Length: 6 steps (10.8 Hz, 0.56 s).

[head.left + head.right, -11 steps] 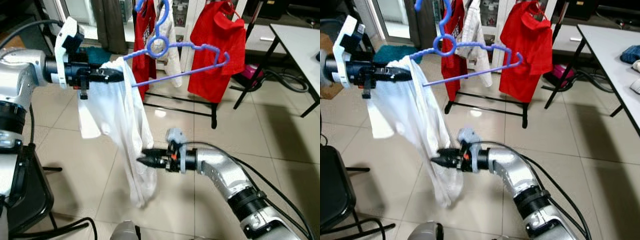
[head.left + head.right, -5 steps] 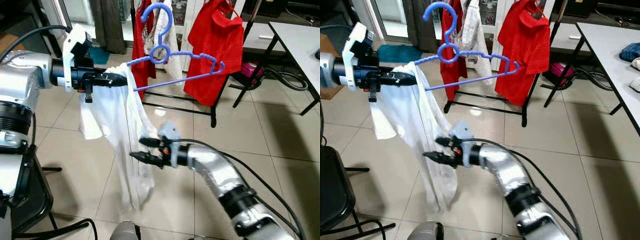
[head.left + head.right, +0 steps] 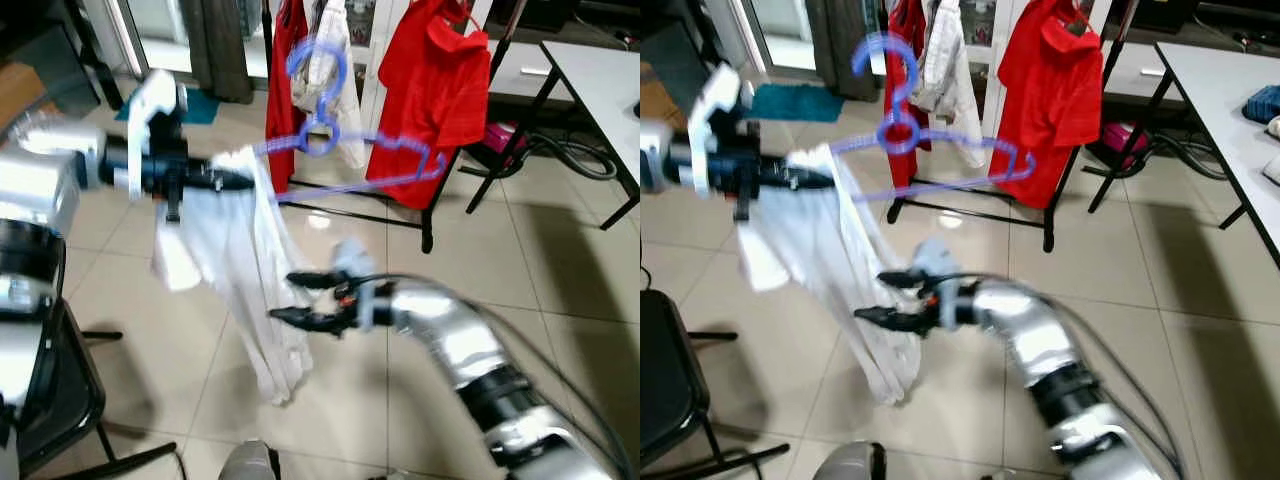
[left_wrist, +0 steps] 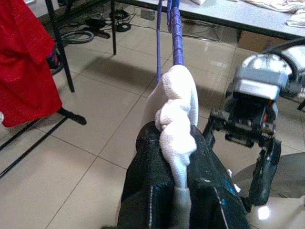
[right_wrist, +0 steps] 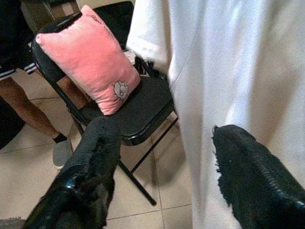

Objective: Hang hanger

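Right wrist view: pink pillow [image 5: 90, 57] on black chair [image 5: 138, 112] (right tool [image 5: 164, 164] spread) beside white shirt [image 5: 224, 67].

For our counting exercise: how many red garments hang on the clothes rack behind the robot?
2. A narrow red garment hangs at the rack's left end, beside a white garment; a broad red shirt hangs at its right. Others may be hidden behind them.

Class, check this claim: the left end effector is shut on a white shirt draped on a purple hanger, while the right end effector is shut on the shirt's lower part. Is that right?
One part is wrong. The right end effector is open, its fingers spread beside the white shirt, as the right wrist view shows. The left end effector is indeed shut on the shirt on the purple hanger.
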### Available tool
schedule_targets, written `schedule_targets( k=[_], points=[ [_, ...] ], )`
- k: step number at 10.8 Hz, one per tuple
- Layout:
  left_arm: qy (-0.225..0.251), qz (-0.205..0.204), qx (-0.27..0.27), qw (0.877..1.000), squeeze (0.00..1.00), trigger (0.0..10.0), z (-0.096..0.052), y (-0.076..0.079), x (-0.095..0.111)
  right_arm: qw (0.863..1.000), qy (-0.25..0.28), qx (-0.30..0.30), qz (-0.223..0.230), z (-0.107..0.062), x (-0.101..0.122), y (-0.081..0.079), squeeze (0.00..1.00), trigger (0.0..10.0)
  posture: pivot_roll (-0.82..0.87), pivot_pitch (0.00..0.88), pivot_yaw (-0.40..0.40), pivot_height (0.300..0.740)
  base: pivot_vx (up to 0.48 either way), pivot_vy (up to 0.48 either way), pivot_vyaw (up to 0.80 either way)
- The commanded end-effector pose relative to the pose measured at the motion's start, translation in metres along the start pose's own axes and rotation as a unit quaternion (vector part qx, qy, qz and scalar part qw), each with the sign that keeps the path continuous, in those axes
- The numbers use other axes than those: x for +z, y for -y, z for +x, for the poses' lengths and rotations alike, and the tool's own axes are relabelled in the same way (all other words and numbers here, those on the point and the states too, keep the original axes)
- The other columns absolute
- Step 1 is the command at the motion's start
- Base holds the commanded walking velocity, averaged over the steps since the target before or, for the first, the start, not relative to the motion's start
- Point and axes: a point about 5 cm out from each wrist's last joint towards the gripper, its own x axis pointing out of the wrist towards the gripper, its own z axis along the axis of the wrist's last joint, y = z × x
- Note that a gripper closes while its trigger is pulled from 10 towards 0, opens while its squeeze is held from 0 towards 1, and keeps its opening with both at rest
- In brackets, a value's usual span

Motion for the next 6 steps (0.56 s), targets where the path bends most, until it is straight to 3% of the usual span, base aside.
schedule_targets(
  k=[1, 2, 3, 4, 6],
  points=[
    [0.008, 0.026, -0.01, 1.0, 0.0, 0.0, -0.002, 0.004, 0.01, 0.999, 0.036, -0.007, -0.005, -0.007, 0.013, 0.0, 1.0, 10.0, 0.05, 0.097, -0.03, 0.74, 0.0, 0.0, 0.0],
    [0.022, 0.027, -0.011, 0.999, 0.0, 0.0, -0.003, 0.007, 0.012, 0.996, 0.081, -0.03, -0.014, -0.013, 0.032, 0.002, 1.0, 10.0, 0.05, 0.102, -0.029, 0.74, 0.0, 0.0, 0.0],
    [0.035, 0.026, -0.013, 0.999, 0.0, 0.0, -0.005, 0.009, 0.014, 0.988, 0.147, -0.052, -0.013, -0.013, 0.06, 0.0, 0.0, 10.0, 0.04, 0.107, -0.018, 0.74, 0.0, 0.0, 0.0],
    [0.046, 0.027, -0.02, 0.998, 0.0, 0.0, -0.006, 0.013, 0.017, 0.983, 0.176, -0.057, -0.011, -0.009, 0.075, -0.005, 0.0, 10.0, 0.04, 0.108, -0.011, 0.74, 0.0, 0.0, 0.0],
    [0.06, 0.032, -0.023, 0.997, 0.0, 0.0, -0.004, 0.015, 0.025, 0.985, 0.154, -0.08, -0.009, 0.006, 0.069, -0.008, 0.0, 10.0, 0.04, 0.108, -0.009, 0.74, 0.0, 0.0, 0.0]
  ],
)
